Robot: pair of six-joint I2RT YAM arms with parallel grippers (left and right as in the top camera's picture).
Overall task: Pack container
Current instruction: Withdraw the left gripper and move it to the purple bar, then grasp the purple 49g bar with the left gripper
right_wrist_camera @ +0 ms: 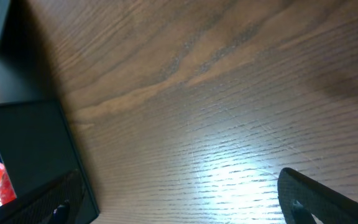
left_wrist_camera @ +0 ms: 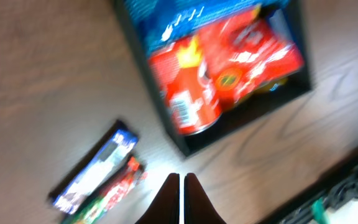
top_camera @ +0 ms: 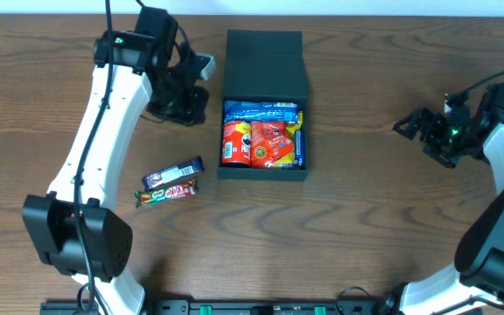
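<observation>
In the middle of the table [top_camera: 366, 236] the container [top_camera: 265, 66] looks nearly full, so the left hand [left_wrist_camera: 180, 179], closed on nothing, should next take the two bars [top_camera: 170, 184]; the right hand [top_camera: 423, 136] is spread wide, empty.

Inside the container [top_camera: 262, 173] there is little room: a red can [top_camera: 235, 143], red packets [top_camera: 274, 144] and a blue packet [top_camera: 261, 111] cover it from wall to wall, though nothing hangs over its mouth. Its lid [top_camera: 265, 63] is opened back on the far side and blocks that way in. Just left of the container hangs the left gripper [left_wrist_camera: 180, 183] with its arm [top_camera: 103, 131], crowding that flank. Left and in front of the container, a blue bar [top_camera: 173, 174] and a red bar [top_camera: 166, 192] lie side by side. Straight in front of the container the table [top_camera: 357, 219] is bare wood, and likewise to its right, as far as the right gripper [top_camera: 416, 136], well apart.
</observation>
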